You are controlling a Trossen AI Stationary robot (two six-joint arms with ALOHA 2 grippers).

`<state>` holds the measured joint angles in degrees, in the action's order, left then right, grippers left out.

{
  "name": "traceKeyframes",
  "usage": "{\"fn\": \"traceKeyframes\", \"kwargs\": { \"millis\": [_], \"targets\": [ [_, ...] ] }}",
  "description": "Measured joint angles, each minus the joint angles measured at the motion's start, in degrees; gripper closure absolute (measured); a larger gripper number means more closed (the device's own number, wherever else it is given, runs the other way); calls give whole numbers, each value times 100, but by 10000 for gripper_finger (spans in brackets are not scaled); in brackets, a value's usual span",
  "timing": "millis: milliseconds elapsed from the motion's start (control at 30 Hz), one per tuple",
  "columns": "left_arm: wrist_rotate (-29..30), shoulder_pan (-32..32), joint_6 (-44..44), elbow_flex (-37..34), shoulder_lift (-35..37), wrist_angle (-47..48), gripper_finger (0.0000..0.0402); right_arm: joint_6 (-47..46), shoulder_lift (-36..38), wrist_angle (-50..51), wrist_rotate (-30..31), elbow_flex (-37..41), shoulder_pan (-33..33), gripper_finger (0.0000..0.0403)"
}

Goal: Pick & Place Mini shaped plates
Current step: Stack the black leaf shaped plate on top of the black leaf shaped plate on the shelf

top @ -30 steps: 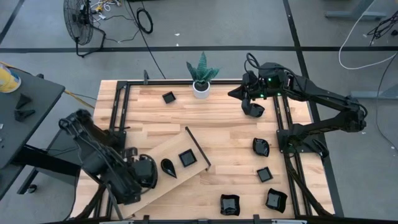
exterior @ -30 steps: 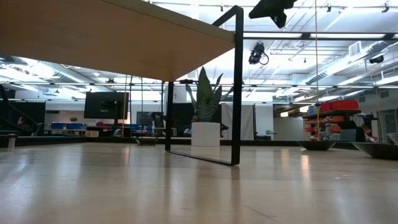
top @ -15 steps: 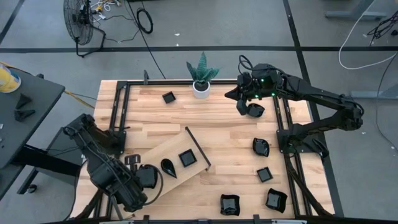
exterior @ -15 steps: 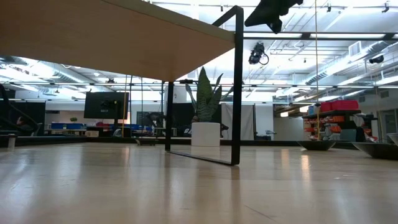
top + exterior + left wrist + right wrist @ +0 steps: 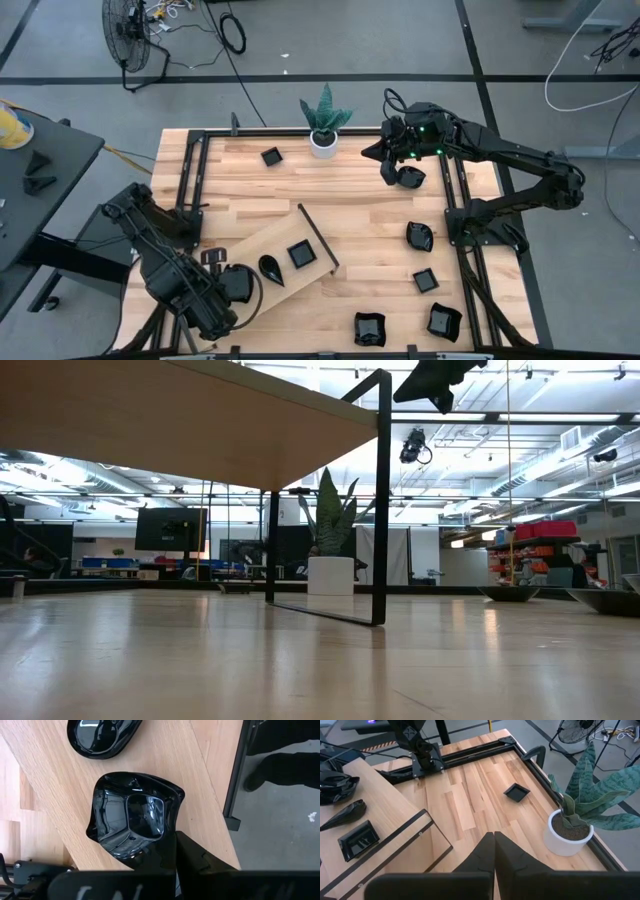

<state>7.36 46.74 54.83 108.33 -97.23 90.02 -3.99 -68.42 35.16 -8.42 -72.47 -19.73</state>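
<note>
My left gripper [image 5: 172, 850] is clenched on a wavy black mini plate [image 5: 132, 815], now swung over the wooden board's [image 5: 250, 255] near end beside the teardrop plate [image 5: 270, 268], so placing looks close, while my right gripper [image 5: 385, 160], pinched empty, has drifted toward the plant pot [image 5: 322, 143].

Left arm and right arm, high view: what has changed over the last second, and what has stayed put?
The left tool, shut on a wavy black plate, swung nearer the table's front edge over the wooden board. The right tool, shut and holding nothing visible, shifted slightly left, toward the potted plant. Most of this happened early in the second. The teardrop plate, square plate and the table's loose plates did not move.
</note>
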Motion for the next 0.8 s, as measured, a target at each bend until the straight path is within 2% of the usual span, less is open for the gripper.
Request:
{"fn": "traceKeyframes", "kwargs": {
  "millis": [800],
  "targets": [
    [94,-2,-275,0,2,0,401,0,2,2,-1,0,0,399]
  ]
}}
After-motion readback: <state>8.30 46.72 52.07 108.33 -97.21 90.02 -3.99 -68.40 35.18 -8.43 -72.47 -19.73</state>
